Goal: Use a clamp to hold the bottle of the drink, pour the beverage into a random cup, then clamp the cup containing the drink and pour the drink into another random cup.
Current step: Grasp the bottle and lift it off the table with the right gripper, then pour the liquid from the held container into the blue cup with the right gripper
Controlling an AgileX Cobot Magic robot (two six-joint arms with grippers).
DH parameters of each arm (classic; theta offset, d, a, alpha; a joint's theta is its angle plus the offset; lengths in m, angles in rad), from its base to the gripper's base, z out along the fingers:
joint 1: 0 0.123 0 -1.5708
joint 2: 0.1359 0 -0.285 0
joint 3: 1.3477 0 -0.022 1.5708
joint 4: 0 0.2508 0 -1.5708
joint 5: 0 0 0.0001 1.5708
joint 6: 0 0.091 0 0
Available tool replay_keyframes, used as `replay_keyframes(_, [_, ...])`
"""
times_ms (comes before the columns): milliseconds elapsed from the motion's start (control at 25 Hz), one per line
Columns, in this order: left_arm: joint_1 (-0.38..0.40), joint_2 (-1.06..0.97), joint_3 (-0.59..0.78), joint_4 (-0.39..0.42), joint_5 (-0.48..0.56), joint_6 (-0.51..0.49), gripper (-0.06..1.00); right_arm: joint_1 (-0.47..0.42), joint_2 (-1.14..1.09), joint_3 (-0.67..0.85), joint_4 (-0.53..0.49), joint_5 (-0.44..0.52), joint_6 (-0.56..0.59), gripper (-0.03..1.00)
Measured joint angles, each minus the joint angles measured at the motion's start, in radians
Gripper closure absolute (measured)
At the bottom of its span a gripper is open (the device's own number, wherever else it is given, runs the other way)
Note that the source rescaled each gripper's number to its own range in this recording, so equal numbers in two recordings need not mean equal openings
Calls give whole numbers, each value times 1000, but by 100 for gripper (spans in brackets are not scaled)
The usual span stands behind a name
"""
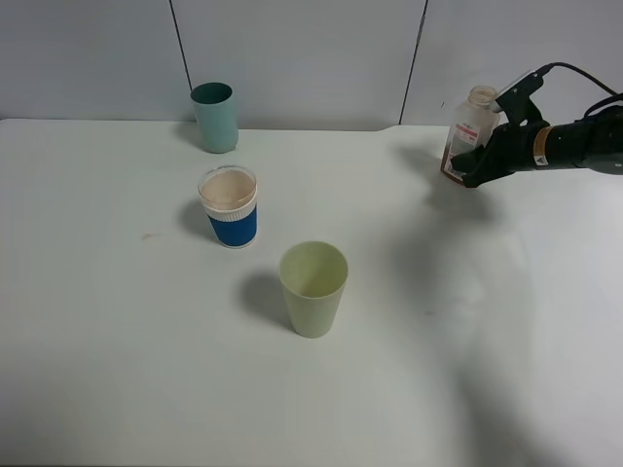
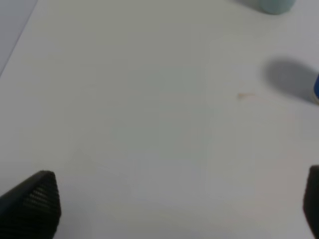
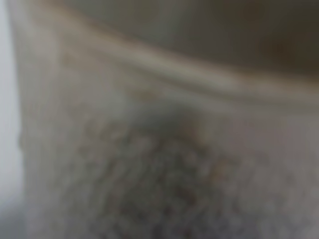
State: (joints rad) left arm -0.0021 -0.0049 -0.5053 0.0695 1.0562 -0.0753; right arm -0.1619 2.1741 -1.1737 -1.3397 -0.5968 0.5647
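1. Right hand [image 1: 474, 161] clenched on the small clear plastic bottle with pink-and-white label [image 1: 467, 125], roughly upright, at the far right of the white desk [image 1: 117, 370];
2. Left hand [image 2: 174, 206] released, jaws wide over bare desk

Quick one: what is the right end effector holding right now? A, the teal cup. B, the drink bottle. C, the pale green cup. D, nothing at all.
B: the high view shows the right end effector closed around the lower part of the drink bottle, while the teal cup, blue-and-white cup and pale green cup stand apart from it.
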Motion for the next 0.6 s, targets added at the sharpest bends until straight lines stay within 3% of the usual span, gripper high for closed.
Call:
replay_keyframes(240, [0,0,0,0,0,0,-5,47,-33,0,20,91,29,93])
replay_keyframes(600, [0,0,0,0,0,0,-5,127,-120,0,77,146,70,93])
